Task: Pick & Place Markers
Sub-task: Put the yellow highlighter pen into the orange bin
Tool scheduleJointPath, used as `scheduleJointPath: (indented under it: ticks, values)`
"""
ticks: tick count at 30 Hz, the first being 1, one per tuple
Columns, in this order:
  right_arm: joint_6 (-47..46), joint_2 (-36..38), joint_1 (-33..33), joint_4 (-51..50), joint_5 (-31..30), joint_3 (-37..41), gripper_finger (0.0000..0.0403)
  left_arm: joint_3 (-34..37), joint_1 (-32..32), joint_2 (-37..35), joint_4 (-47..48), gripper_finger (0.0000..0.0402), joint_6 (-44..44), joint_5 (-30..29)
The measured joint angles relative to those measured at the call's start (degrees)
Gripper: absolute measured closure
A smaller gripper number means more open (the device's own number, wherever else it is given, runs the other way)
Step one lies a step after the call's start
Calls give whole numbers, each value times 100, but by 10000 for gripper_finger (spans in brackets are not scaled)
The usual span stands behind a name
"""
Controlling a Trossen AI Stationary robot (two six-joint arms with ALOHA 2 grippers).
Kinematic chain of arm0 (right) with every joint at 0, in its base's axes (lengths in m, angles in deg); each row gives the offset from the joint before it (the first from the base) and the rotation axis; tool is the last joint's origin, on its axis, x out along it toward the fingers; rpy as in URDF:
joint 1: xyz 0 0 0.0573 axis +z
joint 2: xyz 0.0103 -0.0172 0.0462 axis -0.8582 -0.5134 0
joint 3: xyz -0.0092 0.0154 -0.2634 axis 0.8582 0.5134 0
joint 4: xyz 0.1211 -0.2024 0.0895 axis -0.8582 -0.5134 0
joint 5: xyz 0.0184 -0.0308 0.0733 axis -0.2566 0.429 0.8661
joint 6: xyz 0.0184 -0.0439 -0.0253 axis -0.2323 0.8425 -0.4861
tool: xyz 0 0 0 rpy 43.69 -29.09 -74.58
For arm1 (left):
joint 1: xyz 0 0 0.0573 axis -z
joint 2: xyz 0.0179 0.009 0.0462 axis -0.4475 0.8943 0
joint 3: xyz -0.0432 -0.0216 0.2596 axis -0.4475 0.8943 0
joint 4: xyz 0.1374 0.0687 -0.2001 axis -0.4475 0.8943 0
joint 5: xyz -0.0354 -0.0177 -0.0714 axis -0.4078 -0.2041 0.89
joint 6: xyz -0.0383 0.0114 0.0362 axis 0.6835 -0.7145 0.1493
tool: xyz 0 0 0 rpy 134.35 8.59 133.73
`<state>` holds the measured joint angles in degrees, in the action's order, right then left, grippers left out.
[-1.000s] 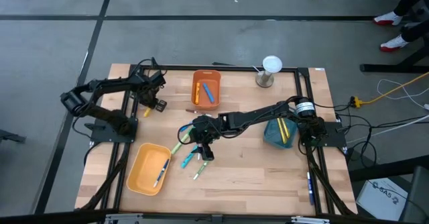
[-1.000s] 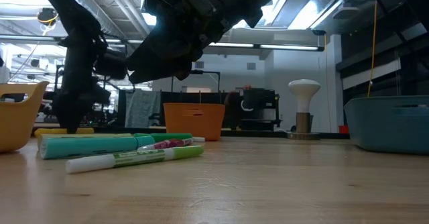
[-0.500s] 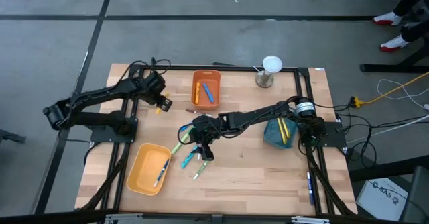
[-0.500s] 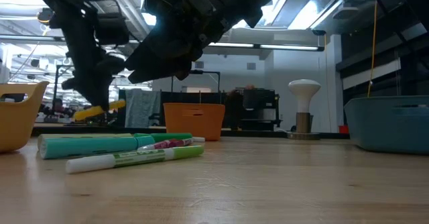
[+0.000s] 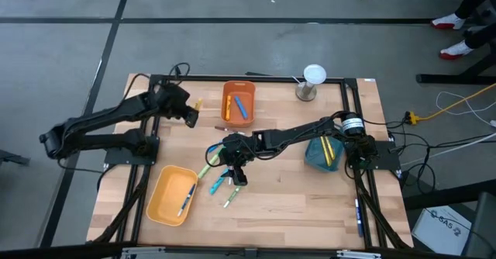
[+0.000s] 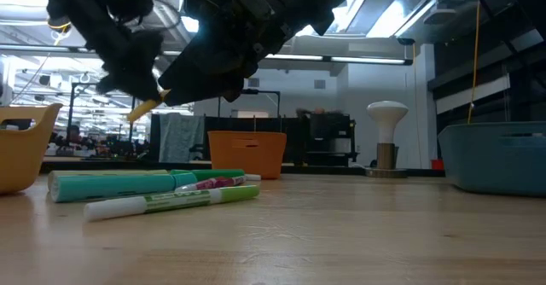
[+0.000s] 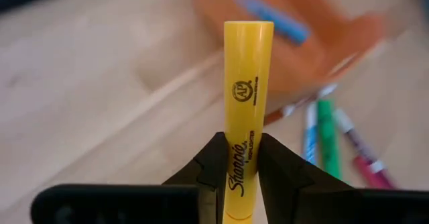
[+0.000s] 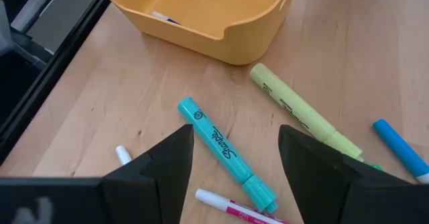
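My left gripper (image 5: 193, 112) is shut on a yellow highlighter (image 7: 247, 110) and hangs in the air just left of the orange bin (image 5: 238, 102), which has blue and orange markers inside. My right gripper (image 5: 235, 172) hovers open over a loose group of markers at mid-table: a teal highlighter (image 8: 224, 150), a yellow-green one (image 8: 305, 117), a blue one (image 8: 399, 147) and a pink one (image 8: 234, 210), all lying flat on the wood. In the low view the yellow highlighter (image 6: 145, 107) is in the air, above the lying markers (image 6: 171, 201). My left gripper pinches the yellow highlighter by its barrel (image 7: 242, 158) between the two fingers (image 7: 213, 163), with the fingers lying across it. The long end sticks out past the fingertips. The highlighter is lifted clear of the table and tilted, as the low view shows.
A yellow bin (image 5: 172, 195) with a marker inside sits at the near left, and a teal bin (image 5: 323, 152) holding a yellow marker at the right. A white mushroom-shaped object (image 5: 310, 81) stands at the far edge. A thin brown stick (image 5: 221, 127) lies before the orange bin.
My left gripper has risen from the table with the yellow highlighter and moved a little toward the far edge and the orange bin. The highlighter, which lay on the wood a second ago, is now lifted clear and tilted.
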<state>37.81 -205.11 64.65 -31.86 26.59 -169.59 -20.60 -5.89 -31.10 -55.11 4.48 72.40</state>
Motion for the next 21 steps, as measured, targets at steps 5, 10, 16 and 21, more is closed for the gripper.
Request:
scheduleJointPath:
  ticks: [5, 10, 16, 21]
  values:
    - [0, 0, 0, 2, 0, 0, 187, 0, 138, -214, -801, 346, -90, 3]
    - [0, 0, 0, 2, 0, 0, 187, -7, 267, -252, -1738, 346, -248, 5]
    - [1, 0, 0, 2, 0, 0, 187, -9, 408, -252, -2860, 346, -517, 5]
    - [2, 0, 0, 2, 0, 0, 187, -10, 557, -252, -3742, 346, -830, 5]
